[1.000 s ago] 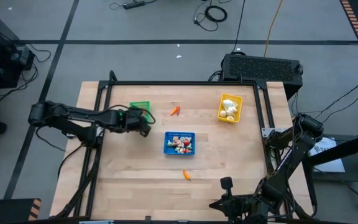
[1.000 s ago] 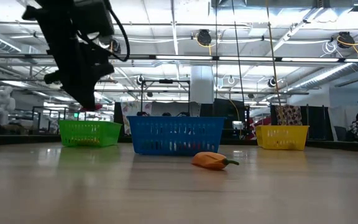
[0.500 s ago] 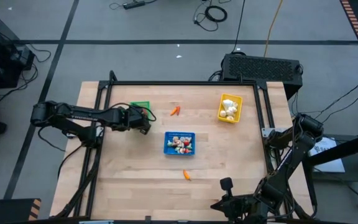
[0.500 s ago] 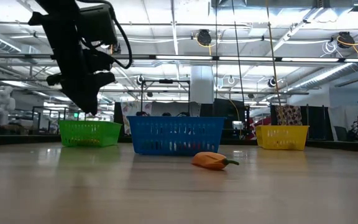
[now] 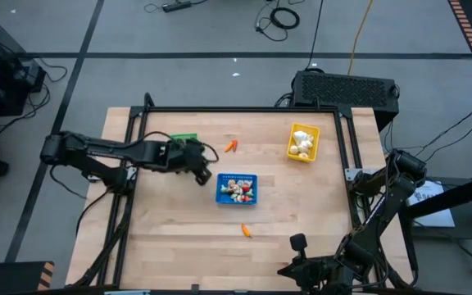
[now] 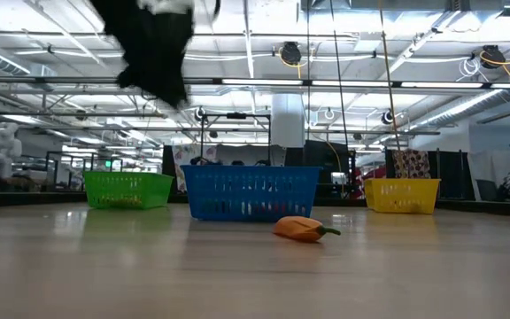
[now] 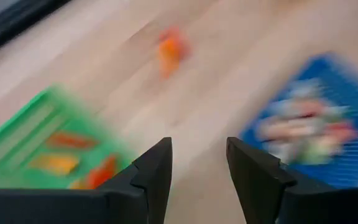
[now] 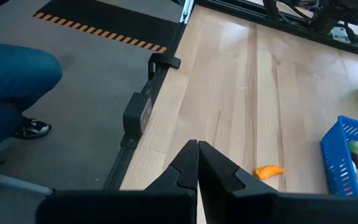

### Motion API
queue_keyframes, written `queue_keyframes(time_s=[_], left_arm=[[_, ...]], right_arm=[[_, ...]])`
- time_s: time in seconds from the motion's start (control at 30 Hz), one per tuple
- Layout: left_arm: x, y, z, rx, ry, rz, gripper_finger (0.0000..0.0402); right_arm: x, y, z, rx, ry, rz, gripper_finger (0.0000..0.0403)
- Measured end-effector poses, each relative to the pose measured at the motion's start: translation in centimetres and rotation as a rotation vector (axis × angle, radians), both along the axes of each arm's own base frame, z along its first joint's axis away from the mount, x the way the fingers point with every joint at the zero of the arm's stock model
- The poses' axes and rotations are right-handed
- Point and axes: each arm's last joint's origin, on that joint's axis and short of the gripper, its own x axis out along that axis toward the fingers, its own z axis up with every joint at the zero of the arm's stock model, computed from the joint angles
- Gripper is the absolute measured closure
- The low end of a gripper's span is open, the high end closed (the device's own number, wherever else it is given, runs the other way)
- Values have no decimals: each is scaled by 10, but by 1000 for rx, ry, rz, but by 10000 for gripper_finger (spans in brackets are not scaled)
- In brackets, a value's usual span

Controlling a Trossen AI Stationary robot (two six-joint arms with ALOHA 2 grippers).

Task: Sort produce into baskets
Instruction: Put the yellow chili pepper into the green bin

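The left gripper (image 5: 204, 176), fingers apart and empty, hovers between the green basket (image 5: 183, 139) and blue basket (image 5: 237, 188). It should approach the nearby pepper (image 5: 231, 147) squarely before closing. The right gripper (image 8: 197, 163) waits shut at the tabletop's edge.

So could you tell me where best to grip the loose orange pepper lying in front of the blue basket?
Grip the pepper across its thick orange middle, coming straight down from above. It lies flat on the table with nothing beside it, and its green stem end looks too thin to hold.
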Motion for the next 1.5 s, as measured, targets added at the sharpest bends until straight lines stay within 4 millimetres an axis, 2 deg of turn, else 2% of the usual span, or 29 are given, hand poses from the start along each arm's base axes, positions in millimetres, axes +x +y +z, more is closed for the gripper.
queue_keyframes(time_s=[0.17,0.3,0.43,0.53,0.63,0.9,1.07,1.17,1.27,1.5], left_arm=[[20,-42,29,71,-230,-275,242],[32,-78,33,161,-341,-494,242],[48,-115,18,223,-374,-695,242],[62,-140,-4,254,-383,-816,242],[77,-155,-29,292,-381,-873,242],[129,-179,-77,289,-317,-1058,242],[157,-193,-80,304,-340,-1117,242],[165,-195,-79,337,-274,-1137,242],[164,-190,-82,380,-144,-1130,242],[164,-177,-90,272,-75,-1100,242]], right_arm=[[0,0,0,-3,-1,1,403],[0,0,0,2,-5,1,403],[1,1,1,14,-14,1,403],[2,1,2,18,-22,4,403],[3,1,3,2,-31,17,403],[7,-2,3,-31,-32,21,403],[7,-4,2,-50,-27,25,403],[7,-4,1,-51,-21,25,403],[6,-3,1,-40,-7,38,403],[6,-3,1,-23,-1,32,403]])
